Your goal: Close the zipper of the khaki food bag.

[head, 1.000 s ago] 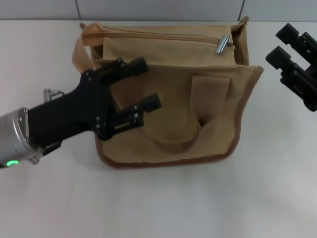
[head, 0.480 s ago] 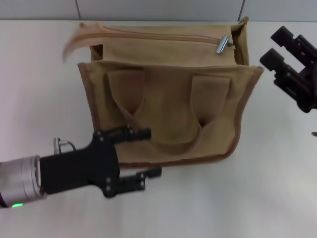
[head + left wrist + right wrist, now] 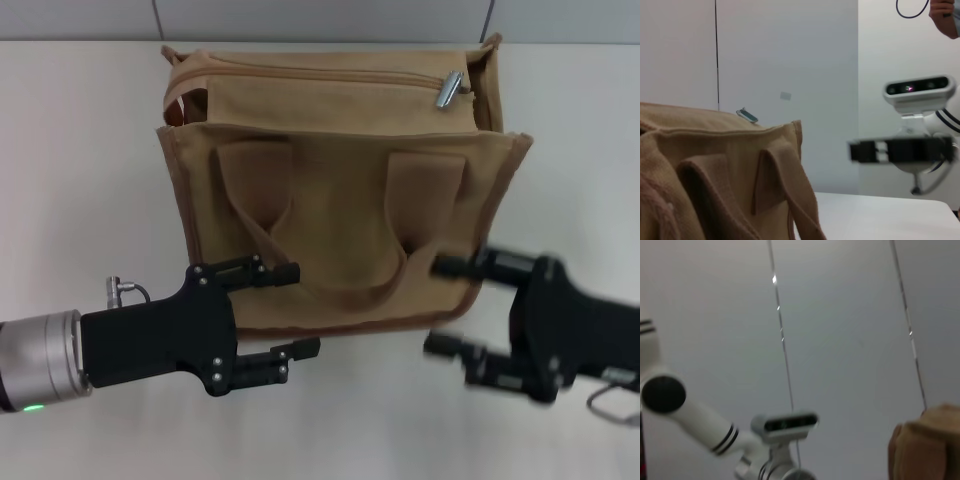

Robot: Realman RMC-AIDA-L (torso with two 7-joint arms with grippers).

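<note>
Tan bag (image 3: 340, 215) on white worktop (image 3: 90, 180), zipper (image 3: 320, 73) pull far right, left end effector (image 3: 290, 311) spread at near-left corner, right end effector (image 3: 450, 306) spread at near-right corner

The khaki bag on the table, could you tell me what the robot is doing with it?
Zipping it shut is the job. The khaki food bag lies on the white table, its zipper drawn across with the silver pull tab at its right end. The left gripper and right gripper hover open by its near edge, holding nothing.
</note>
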